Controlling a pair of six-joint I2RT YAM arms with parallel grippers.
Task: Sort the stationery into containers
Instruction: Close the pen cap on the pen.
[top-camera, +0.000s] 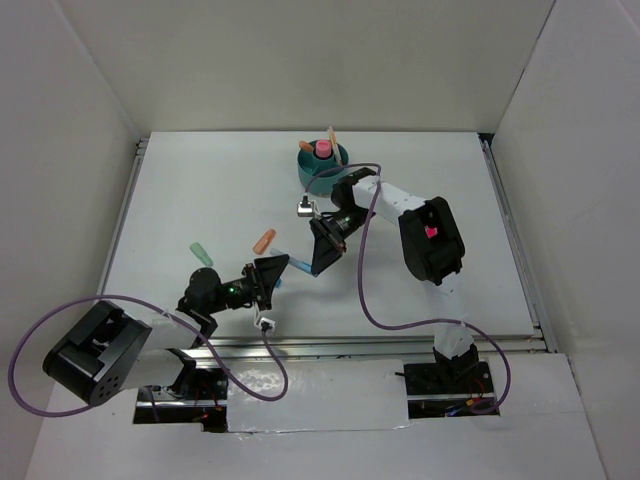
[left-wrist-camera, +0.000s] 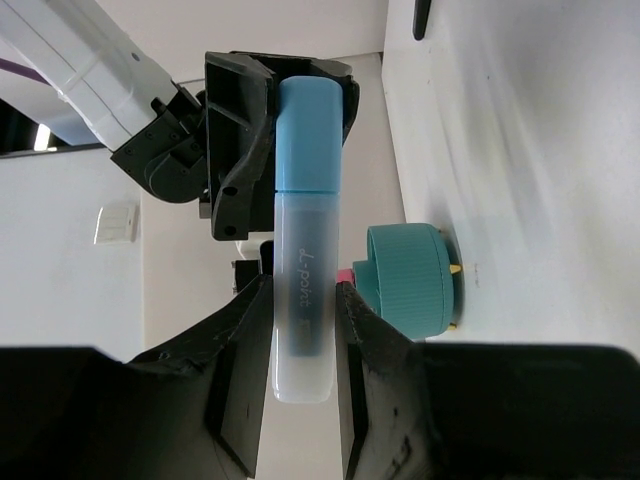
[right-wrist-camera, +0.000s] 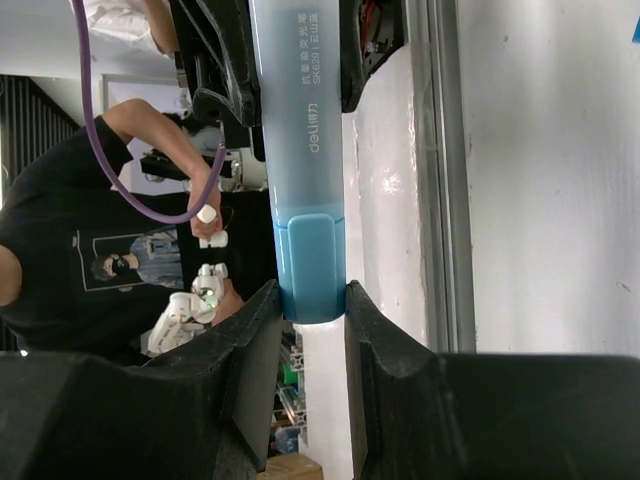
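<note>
- Gripping the frosted barrel end of a blue marker (left-wrist-camera: 308, 150), the left claw (left-wrist-camera: 303, 300) has its two fingers pressed against either side of the barrel, closed on it
- The right claw (right-wrist-camera: 312, 295) is clamped on the other end of the same marker, its fingers squeezing the solid blue cap
- The marker spans the gap between the two claws, held in the air above the counter (top-camera: 200, 180), with each claw facing the other along its length
- From above, the two claws meet near the middle of the counter, the left one lower left and the right one upper right, with only a short blue stretch showing between them
- The teal organizer cup (top-camera: 322, 168) stands beyond the right claw toward the far edge, apart from the marker
- A pink piece (top-camera: 324, 148) sits in the cup's centre well, and orange pens (top-camera: 305, 146) lean out of its outer compartments
- An orange stub (top-camera: 264, 240) lies on the counter just beyond the left claw, and a mint green stub (top-camera: 201, 252) lies farther left, neither touched by a claw
</note>
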